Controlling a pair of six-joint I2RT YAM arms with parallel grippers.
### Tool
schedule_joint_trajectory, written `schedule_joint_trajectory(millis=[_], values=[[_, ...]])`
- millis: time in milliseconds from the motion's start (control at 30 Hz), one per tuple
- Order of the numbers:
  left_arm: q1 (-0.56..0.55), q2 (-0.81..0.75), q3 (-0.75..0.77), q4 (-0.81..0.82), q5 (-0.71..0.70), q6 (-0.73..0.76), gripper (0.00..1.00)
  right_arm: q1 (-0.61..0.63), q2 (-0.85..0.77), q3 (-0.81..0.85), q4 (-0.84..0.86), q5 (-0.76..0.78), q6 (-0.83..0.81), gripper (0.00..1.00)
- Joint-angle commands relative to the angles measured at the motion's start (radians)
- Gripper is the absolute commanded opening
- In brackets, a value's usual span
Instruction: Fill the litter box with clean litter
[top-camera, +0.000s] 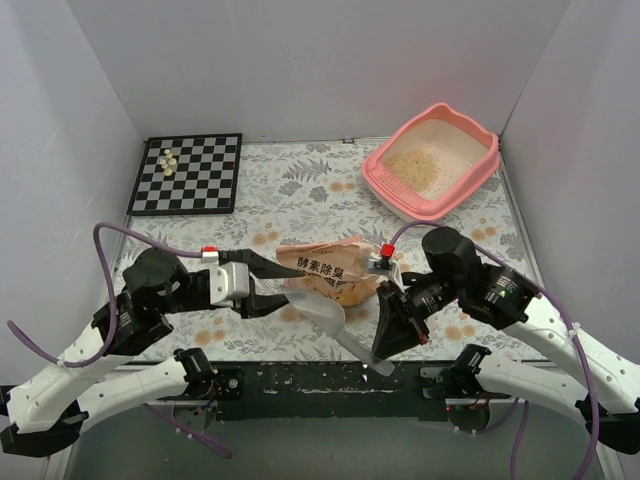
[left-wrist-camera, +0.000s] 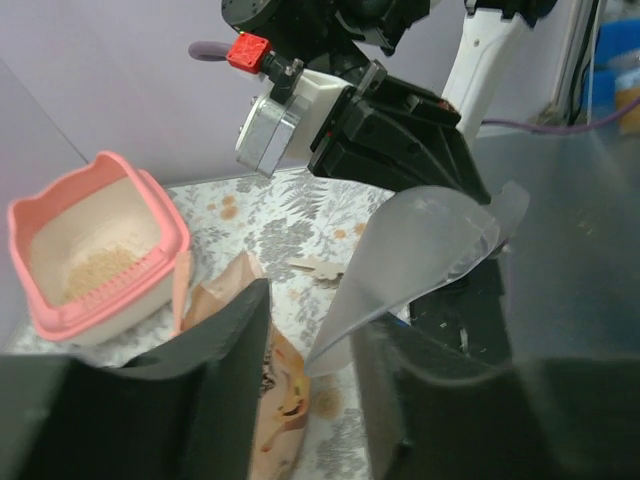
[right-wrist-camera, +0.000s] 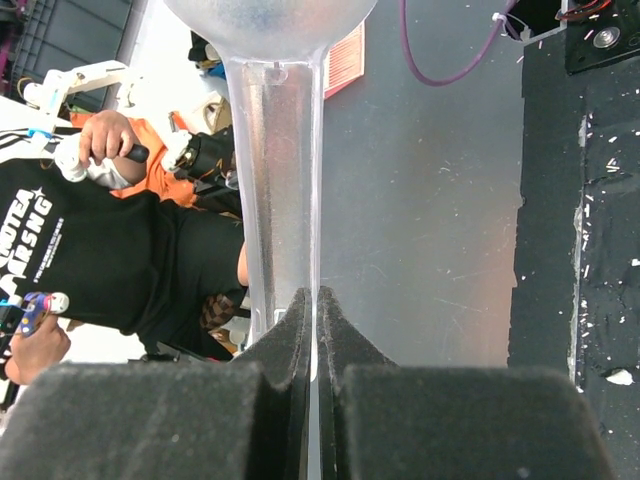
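The pink litter box (top-camera: 388, 186) stands at the back right with a thin patch of beige clean litter (top-camera: 424, 166) on its floor; it also shows in the left wrist view (left-wrist-camera: 150, 200), litter (left-wrist-camera: 98, 272) inside. The orange-peach bag (top-camera: 330, 268) lies at the table's middle. My left gripper (top-camera: 277, 285) is part open at the rim of the scoop's bowl; the bag (left-wrist-camera: 283, 392) shows between its fingers (left-wrist-camera: 205, 390). My right gripper (top-camera: 378, 350) is shut on the handle (right-wrist-camera: 280, 200) of the clear scoop (top-camera: 325, 314), whose bowl (left-wrist-camera: 420, 250) hangs high above the table.
A black-and-white chessboard (top-camera: 187, 173) with a few pale pieces (top-camera: 168, 160) lies at the back left. White walls enclose the floral-patterned table (top-camera: 300, 190) on three sides. Spilled grains dot the black base strip (top-camera: 330, 378) at the near edge.
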Motion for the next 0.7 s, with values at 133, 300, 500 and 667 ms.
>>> schedule_joint_trajectory(millis=[133,300,500,667], values=[[0.000,0.005,-0.008,0.019,0.106,0.002,0.00,0.029,-0.017,0.012,0.031,0.044,0.026,0.01],[0.000,0.002,0.000,0.027,0.073,-0.045,0.00,0.027,0.003,0.132,-0.058,0.182,-0.013,0.46],[0.000,0.044,0.037,-0.033,-0.047,-0.075,0.00,0.027,0.058,0.365,-0.272,0.544,-0.099,0.70],[0.000,0.047,0.057,-0.016,-0.157,-0.055,0.00,0.027,0.057,0.514,-0.316,0.962,-0.073,0.84]])
